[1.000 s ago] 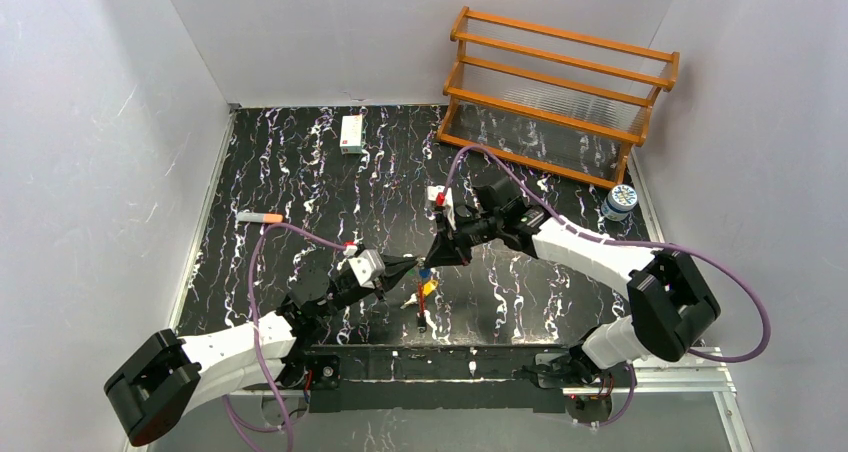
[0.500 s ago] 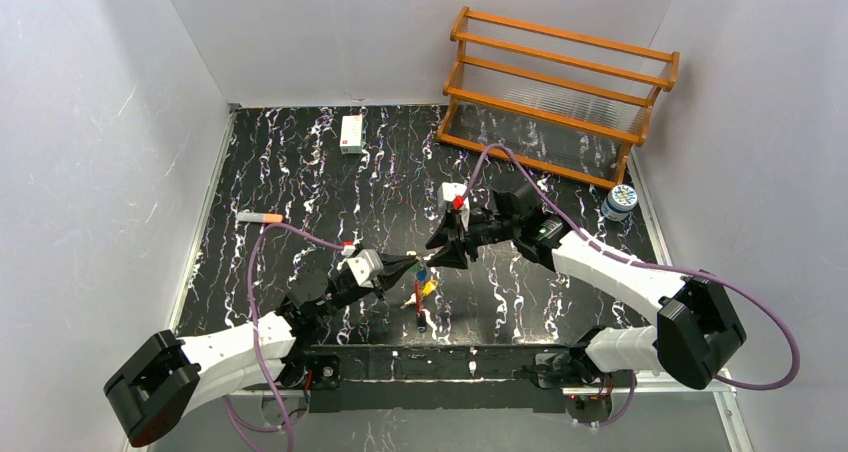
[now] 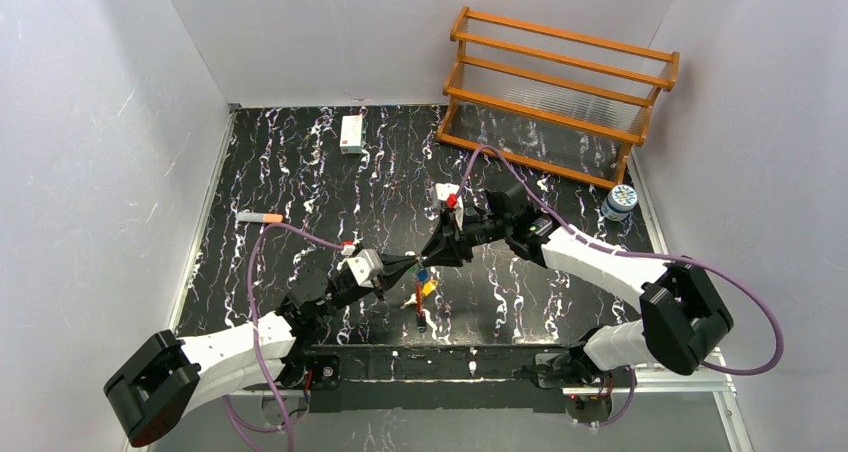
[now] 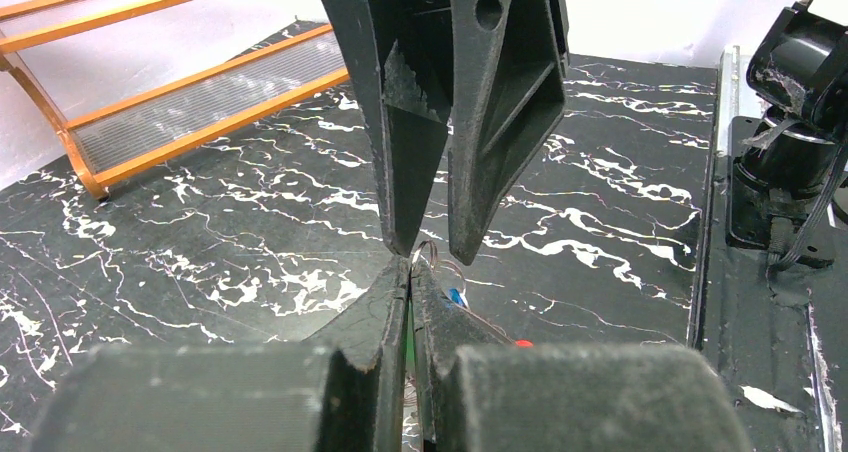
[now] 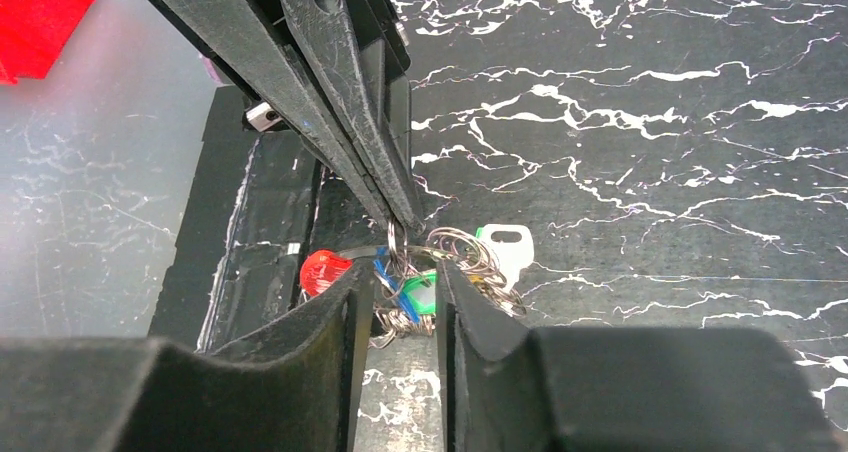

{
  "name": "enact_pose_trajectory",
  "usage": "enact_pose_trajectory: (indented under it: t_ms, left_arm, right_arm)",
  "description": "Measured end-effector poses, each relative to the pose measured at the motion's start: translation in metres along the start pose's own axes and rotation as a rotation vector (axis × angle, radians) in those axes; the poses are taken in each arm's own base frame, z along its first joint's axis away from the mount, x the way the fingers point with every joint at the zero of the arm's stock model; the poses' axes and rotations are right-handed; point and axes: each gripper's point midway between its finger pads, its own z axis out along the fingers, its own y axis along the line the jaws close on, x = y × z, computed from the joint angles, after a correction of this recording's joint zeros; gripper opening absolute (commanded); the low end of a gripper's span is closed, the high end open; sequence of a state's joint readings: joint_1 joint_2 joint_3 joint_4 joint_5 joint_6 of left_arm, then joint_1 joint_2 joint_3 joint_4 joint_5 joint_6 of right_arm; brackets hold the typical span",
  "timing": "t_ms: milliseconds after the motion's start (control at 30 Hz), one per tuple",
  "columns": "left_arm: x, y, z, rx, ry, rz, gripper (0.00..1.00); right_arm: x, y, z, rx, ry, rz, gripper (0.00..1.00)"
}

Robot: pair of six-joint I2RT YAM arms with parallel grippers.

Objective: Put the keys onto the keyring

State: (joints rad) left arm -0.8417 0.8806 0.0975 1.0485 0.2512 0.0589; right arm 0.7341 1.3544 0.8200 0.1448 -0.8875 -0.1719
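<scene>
Left gripper [image 4: 410,272] clamps the thin, springy keyring [image 5: 460,247] while right gripper [image 5: 402,272], jaws apart, straddles the light, slippery keys [image 5: 418,297], probably best pinched by their flat tags.

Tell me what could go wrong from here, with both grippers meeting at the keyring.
1. The left gripper is pinched shut on just a thin loop of the keyring; a tug could pull it free.
2. The right gripper, open, straddles a tangle with the green tag in it; closing may grab several pieces, not one key.
3. The two grippers nearly touch, so they might collide.
</scene>
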Motion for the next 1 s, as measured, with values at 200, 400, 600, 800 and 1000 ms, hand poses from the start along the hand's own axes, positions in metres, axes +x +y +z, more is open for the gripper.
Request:
enact_pose_trajectory:
  t_ms: [200,400,600,800,1000]
  left_arm:
    - [0.0,-0.001,0.0,0.005,0.001,0.0,0.0]
    - [0.003,0.0,0.0,0.003,0.009,-0.002,0.0]
    - [0.005,0.0,0.0,0.0,0.017,0.0,0.3]
    - [0.007,0.001,0.0,0.002,0.034,0.023,0.45]
    - [0.011,0.005,0.005,0.011,0.101,0.08,0.45]
  right_arm:
    - [-0.002,0.001,0.002,-0.014,-0.011,0.004,0.21]
    - [-0.001,0.002,0.004,-0.033,-0.009,0.001,0.01]
    - [0.002,-0.004,0.003,-0.008,0.025,-0.007,0.01]
    - [0.019,-0.014,-0.005,0.075,0.132,0.023,0.01]
    - [0.023,-0.021,-0.015,0.134,0.236,0.034,0.01]
